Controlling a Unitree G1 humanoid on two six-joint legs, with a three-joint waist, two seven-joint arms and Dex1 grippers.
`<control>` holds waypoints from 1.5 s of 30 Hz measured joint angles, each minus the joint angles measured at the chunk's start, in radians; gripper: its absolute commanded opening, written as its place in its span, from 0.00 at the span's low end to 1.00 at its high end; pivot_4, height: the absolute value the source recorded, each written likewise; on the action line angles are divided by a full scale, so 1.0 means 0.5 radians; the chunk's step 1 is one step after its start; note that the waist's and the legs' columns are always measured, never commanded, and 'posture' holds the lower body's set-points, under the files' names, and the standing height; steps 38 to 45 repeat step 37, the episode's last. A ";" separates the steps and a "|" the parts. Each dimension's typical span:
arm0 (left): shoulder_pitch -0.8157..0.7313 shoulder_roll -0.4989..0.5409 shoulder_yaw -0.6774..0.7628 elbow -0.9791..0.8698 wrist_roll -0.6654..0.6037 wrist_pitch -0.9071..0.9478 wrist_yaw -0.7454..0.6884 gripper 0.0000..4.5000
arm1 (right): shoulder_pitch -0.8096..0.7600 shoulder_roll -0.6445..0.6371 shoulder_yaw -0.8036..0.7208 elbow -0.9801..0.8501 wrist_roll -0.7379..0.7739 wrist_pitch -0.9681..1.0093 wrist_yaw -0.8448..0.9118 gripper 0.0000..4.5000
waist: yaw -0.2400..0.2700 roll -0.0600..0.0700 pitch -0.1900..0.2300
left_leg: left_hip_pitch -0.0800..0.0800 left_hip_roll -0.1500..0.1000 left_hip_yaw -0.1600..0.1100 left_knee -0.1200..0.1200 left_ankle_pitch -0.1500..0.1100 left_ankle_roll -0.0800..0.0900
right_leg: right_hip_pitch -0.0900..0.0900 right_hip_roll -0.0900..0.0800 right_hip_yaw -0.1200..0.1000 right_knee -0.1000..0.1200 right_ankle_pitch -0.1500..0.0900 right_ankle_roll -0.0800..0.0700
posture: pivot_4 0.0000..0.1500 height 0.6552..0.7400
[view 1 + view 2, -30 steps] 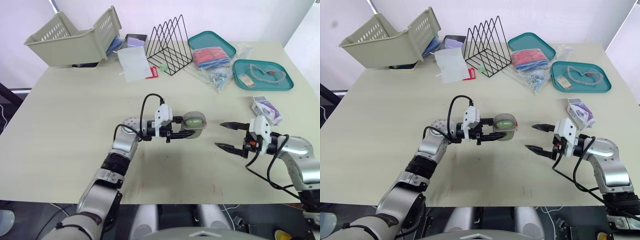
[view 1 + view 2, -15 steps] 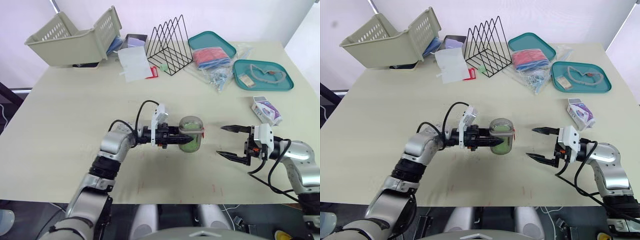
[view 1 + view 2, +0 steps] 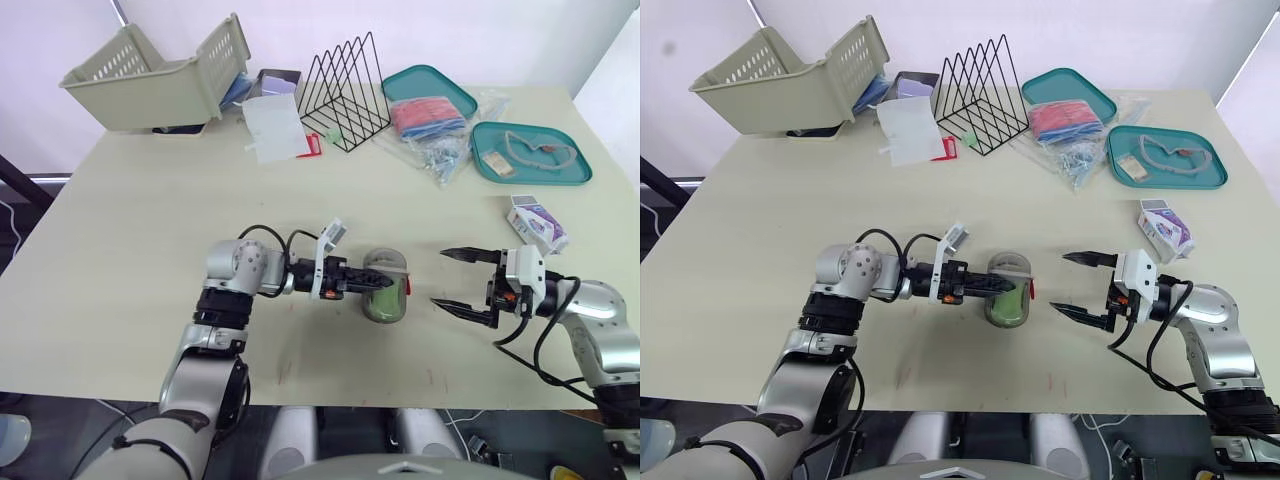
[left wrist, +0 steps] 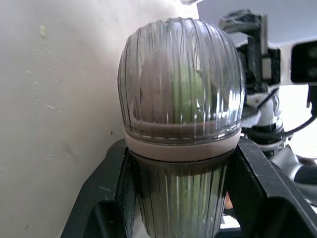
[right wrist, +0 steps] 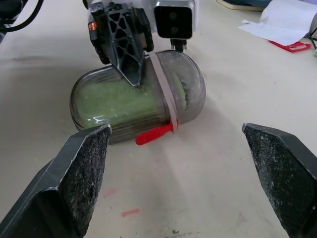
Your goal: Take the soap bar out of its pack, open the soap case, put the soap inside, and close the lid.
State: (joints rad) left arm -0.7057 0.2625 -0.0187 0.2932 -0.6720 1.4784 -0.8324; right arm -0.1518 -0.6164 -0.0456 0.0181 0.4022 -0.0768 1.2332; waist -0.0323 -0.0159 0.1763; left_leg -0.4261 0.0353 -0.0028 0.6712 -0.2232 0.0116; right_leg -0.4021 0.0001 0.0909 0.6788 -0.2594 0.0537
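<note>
The soap case (image 3: 386, 304) is a clear ribbed oval with a beige band and a red clasp (image 5: 154, 134). It is held on its side just above the table with a green bar inside, its lid closed. My left gripper (image 3: 380, 284) is shut on the soap case, with its black fingers (image 4: 257, 193) clamped on either side of the lower half. My right gripper (image 3: 439, 277) hovers open just right of the case, with its fingers (image 5: 79, 173) spread wide and pointing at it. The white and purple soap pack (image 3: 536, 221) lies at the right edge behind my right arm.
Along the far side stand a tilted beige basket (image 3: 150, 85), loose papers (image 3: 272, 125), a black wire rack (image 3: 345, 90), two teal trays (image 3: 530, 152) and a plastic bag (image 3: 440, 150). Bare tabletop (image 3: 150, 220) lies to the left of the case.
My left gripper brought the soap case down and nearer the front edge, and the case is still held just above the table. My left elbow swung outward. The right gripper stayed nearly still.
</note>
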 measured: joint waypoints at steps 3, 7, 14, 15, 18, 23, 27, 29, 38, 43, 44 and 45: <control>-0.007 0.023 -0.069 0.005 0.015 -0.042 0.004 0.76 | -0.006 0.002 0.008 0.007 -0.006 0.000 0.000 1.00 | -0.003 0.000 0.000 | 0.011 0.000 0.000 -0.003 0.000 0.000 | 0.010 0.000 0.000 -0.001 0.000 0.000 | 1.00 1.00; -0.025 0.076 -0.179 -0.063 0.010 -0.139 -0.063 0.96 | -0.029 0.003 0.018 0.033 -0.013 -0.001 0.000 1.00 | -0.005 0.001 -0.001 | 0.025 0.000 0.001 -0.005 0.000 -0.001 | 0.023 0.000 0.001 -0.002 -0.005 0.005 | 1.00 1.00; 0.056 0.351 -0.408 -0.206 0.105 -0.641 -0.288 0.96 | -0.042 0.010 0.025 0.077 -0.029 -0.001 -0.024 1.00 | -0.030 0.001 -0.001 | 0.025 0.003 0.003 -0.008 0.000 -0.001 | 0.018 0.003 0.003 -0.001 -0.001 -0.002 | 1.00 1.00; 0.078 0.417 -0.432 -0.231 0.144 -0.755 -0.330 0.96 | -0.042 0.011 0.025 0.083 -0.034 -0.001 -0.036 1.00 | -0.031 0.001 -0.001 | 0.025 0.004 0.004 -0.010 0.000 -0.001 | 0.016 0.003 0.005 -0.001 -0.001 -0.002 | 1.00 1.00; 0.170 0.580 -0.456 -0.281 0.295 -1.144 -0.429 0.96 | -0.044 0.018 0.021 0.093 -0.044 -0.001 -0.081 1.00 | -0.032 0.001 -0.001 | 0.024 0.004 0.006 -0.011 0.000 -0.001 | 0.014 0.003 0.006 -0.001 -0.002 -0.005 | 1.00 1.00; 0.403 0.743 -0.353 -0.320 0.548 -1.811 -0.463 0.96 | -0.011 0.018 -0.019 0.156 -0.078 0.000 -0.211 1.00 | -0.005 0.000 0.000 | 0.018 0.003 0.010 -0.013 -0.001 -0.001 | 0.010 -0.003 0.008 -0.004 -0.002 -0.005 | 1.00 1.00; 0.558 0.626 -0.228 -0.380 0.670 -2.317 -0.316 0.96 | 0.028 0.026 -0.058 0.181 -0.085 0.026 -0.335 1.00 | 0.027 -0.001 0.001 | 0.016 0.003 0.014 -0.012 -0.001 0.000 | 0.010 -0.007 0.010 -0.007 -0.002 -0.004 | 1.00 1.00; 0.630 0.594 -0.187 -0.397 0.739 -2.505 -0.230 0.96 | 0.074 0.025 -0.101 0.183 -0.078 0.043 -0.361 1.00 | 0.034 -0.001 0.000 | 0.017 0.003 0.014 -0.012 -0.001 0.000 | 0.010 -0.005 0.010 -0.007 -0.002 -0.004 | 1.00 1.00; 0.804 0.504 -0.159 -0.428 0.840 -2.681 -0.049 0.96 | 0.159 0.033 -0.163 0.207 -0.077 0.044 -0.428 1.00 | 0.031 -0.001 0.001 | 0.020 0.004 0.016 -0.012 -0.001 0.000 | 0.009 -0.003 0.010 -0.003 -0.003 -0.003 | 1.00 1.00; 0.804 0.504 -0.159 -0.428 0.840 -2.681 -0.049 0.96 | 0.159 0.033 -0.163 0.207 -0.077 0.044 -0.428 1.00 | 0.031 -0.001 0.001 | 0.020 0.004 0.016 -0.012 -0.001 0.000 | 0.009 -0.003 0.010 -0.003 -0.003 -0.003 | 1.00 1.00; 0.804 0.504 -0.159 -0.428 0.840 -2.681 -0.049 0.96 | 0.159 0.033 -0.163 0.207 -0.077 0.044 -0.428 1.00 | 0.031 -0.001 0.001 | 0.020 0.004 0.016 -0.012 -0.001 0.000 | 0.009 -0.003 0.010 -0.003 -0.003 -0.003 | 1.00 1.00; 0.804 0.504 -0.159 -0.428 0.840 -2.681 -0.049 0.96 | 0.159 0.033 -0.163 0.207 -0.077 0.044 -0.428 1.00 | 0.031 -0.001 0.001 | 0.020 0.004 0.016 -0.012 -0.001 0.000 | 0.009 -0.003 0.010 -0.003 -0.003 -0.003 | 1.00 1.00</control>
